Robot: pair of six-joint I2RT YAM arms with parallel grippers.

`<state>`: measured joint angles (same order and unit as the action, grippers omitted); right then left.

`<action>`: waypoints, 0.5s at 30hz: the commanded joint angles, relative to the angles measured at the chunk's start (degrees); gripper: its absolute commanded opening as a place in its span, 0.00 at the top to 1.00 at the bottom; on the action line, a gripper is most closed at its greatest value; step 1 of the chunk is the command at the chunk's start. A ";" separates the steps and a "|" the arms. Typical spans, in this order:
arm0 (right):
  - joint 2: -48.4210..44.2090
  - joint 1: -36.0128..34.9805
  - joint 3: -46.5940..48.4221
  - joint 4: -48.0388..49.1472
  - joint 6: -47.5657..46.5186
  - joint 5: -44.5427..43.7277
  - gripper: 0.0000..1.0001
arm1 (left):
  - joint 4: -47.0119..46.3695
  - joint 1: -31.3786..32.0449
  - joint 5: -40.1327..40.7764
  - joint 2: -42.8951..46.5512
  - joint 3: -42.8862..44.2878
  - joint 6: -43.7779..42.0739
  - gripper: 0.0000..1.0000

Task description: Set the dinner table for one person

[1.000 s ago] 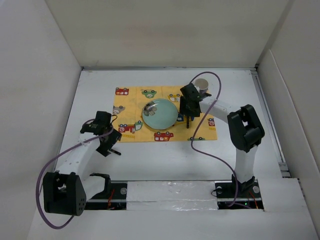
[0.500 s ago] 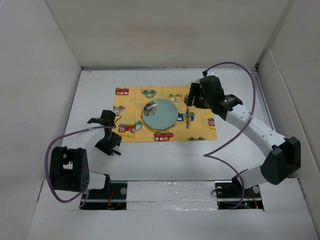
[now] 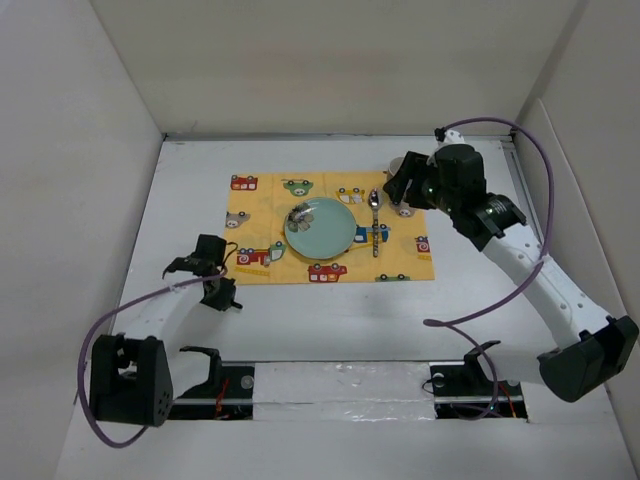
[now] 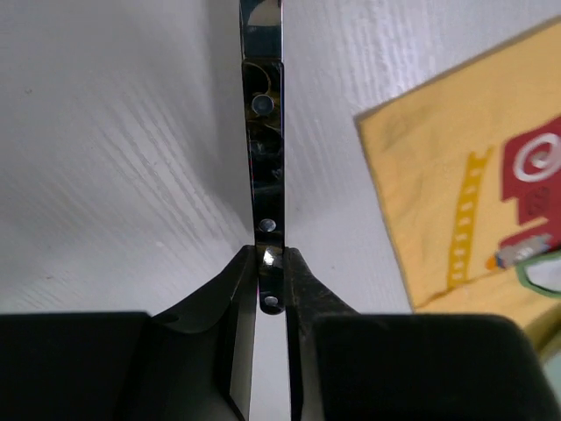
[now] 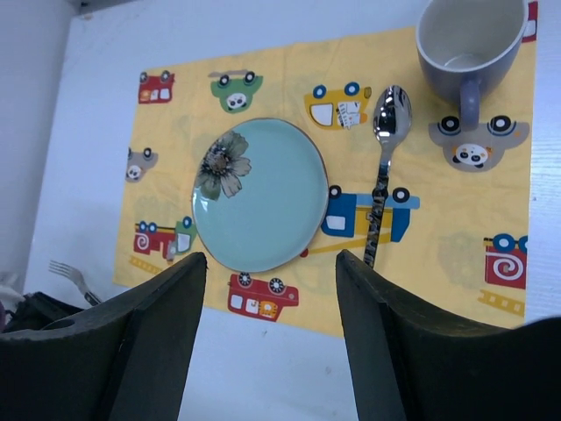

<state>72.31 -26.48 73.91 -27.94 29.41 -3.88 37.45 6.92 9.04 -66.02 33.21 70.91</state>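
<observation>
On the white dinner table (image 3: pixel 330 310) lies a yellow car-print placemat (image 3: pixel 260 215) (image 5: pixel 289 96). A pale green plate (image 3: pixel 320 228) (image 5: pixel 260 195) sits at its middle. To the plate's right lies a spoon (image 3: pixel 375 225) (image 5: pixel 383 167), and a grey mug (image 5: pixel 469 39) stands at the mat's far right corner. My left gripper (image 3: pixel 218 288) (image 4: pixel 270 263) is shut on the end of a fork's dark handle (image 4: pixel 263 132), left of the mat; its tines (image 5: pixel 66 274) show. My right gripper (image 3: pixel 405 185) (image 5: pixel 270 263) hangs open and empty high over the mat, hiding most of the mug from above.
White walls (image 3: pixel 110 200) enclose the table on three sides. Both arm bases are bolted to a rail (image 3: pixel 340 385) at the near edge. Purple cables (image 3: pixel 460 320) loop beside each arm.
My left gripper has shut on the fork handle. My right arm has swung up, back and to the right, leaving the spoon on the mat.
</observation>
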 commanded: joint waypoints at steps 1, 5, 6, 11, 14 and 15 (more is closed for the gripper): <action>-0.60 1.52 3.17 0.61 0.65 5.18 0.35 | 1.56 -0.33 2.38 7.28 0.62 0.81 1.00; 0.37 1.52 2.64 1.40 0.91 6.69 0.35 | 7.18 3.44 6.95 13.80 9.55 -8.40 1.00; 0.72 1.52 3.08 1.23 0.91 6.95 0.35 | 6.76 3.98 6.87 14.33 11.24 -11.38 1.00; 2.22 1.52 2.38 2.88 1.18 8.80 0.35 | 1.16 3.98 1.52 5.04 20.29 -27.38 1.00; 2.74 1.52 2.29 2.81 1.88 11.00 0.37 | -4.12 3.98 0.45 -1.12 22.67 -35.48 1.00; 2.57 1.52 2.29 2.72 1.88 10.74 0.43 | -5.10 3.98 0.63 -2.78 23.47 -37.32 1.00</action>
<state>75.44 -25.04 74.85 -27.83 30.48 4.62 36.42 10.79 10.61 -64.29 54.89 44.73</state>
